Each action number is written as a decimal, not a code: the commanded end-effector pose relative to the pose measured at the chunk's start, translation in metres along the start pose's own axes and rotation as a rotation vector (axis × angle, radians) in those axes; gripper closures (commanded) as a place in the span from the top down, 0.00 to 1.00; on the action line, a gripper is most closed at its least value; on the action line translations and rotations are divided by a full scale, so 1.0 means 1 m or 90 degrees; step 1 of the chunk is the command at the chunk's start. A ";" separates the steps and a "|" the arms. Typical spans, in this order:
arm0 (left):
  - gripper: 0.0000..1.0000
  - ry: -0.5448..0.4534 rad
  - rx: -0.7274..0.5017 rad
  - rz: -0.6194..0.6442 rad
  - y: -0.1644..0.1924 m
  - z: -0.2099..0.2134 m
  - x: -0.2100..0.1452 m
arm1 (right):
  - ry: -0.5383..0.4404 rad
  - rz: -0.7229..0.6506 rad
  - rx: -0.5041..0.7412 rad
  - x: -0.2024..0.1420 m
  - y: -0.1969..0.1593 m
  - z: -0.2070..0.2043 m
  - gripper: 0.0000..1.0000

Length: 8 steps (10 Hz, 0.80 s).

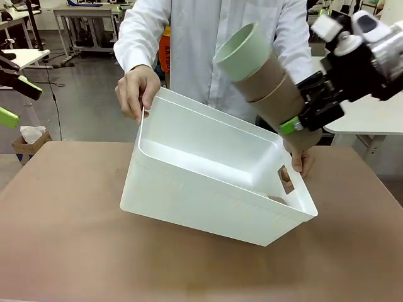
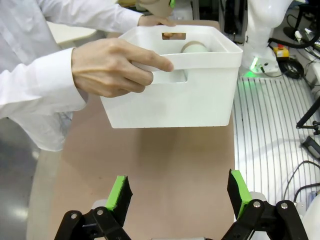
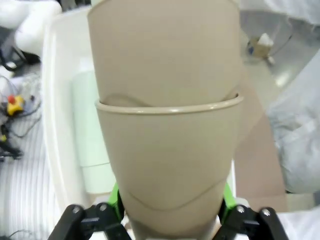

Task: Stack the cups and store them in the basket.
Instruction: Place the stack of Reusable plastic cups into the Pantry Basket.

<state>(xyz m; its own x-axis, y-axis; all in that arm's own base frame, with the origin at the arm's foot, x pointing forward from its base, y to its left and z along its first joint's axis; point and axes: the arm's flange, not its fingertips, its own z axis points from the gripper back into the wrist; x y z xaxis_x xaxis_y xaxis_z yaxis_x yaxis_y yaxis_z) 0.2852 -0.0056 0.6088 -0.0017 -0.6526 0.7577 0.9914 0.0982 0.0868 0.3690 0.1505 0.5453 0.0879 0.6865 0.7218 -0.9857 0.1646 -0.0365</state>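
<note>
We record the basket held above the table (image 1: pixel 75 251), tipped up toward the robot with its far rim raised. The person's hands grip it at both ends: one hand (image 1: pixel 137 91) on the rim, the other hand (image 1: pixel 301 157) at the handle hole. In the left wrist view a mint cup (image 2: pixel 194 47) lies inside it. Above the basket's right end, the right gripper (image 1: pixel 301 119) is clamped on a nested stack of cups (image 1: pixel 267 75), tan outside, mint rim uppermost, tilted. The left gripper (image 2: pixel 179 195) hangs over bare tabletop, jaws apart.
</note>
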 end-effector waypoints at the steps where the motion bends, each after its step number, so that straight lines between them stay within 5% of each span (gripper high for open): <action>1: 1.00 -0.007 -0.002 0.007 -0.001 0.001 0.003 | 0.046 -0.010 -0.009 0.022 -0.008 -0.012 0.85; 8: 1.00 -0.007 -0.002 0.007 -0.001 0.001 0.003 | 0.141 0.015 -0.016 0.043 0.016 -0.066 0.85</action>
<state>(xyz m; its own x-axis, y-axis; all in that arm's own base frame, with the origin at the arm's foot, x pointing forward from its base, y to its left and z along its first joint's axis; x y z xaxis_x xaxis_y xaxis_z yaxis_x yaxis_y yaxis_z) 0.2852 -0.0056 0.6089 -0.0019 -0.6526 0.7577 0.9913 0.0982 0.0871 0.3646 0.2259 0.5261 0.0742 0.8249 0.5604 -0.9900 0.1287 -0.0583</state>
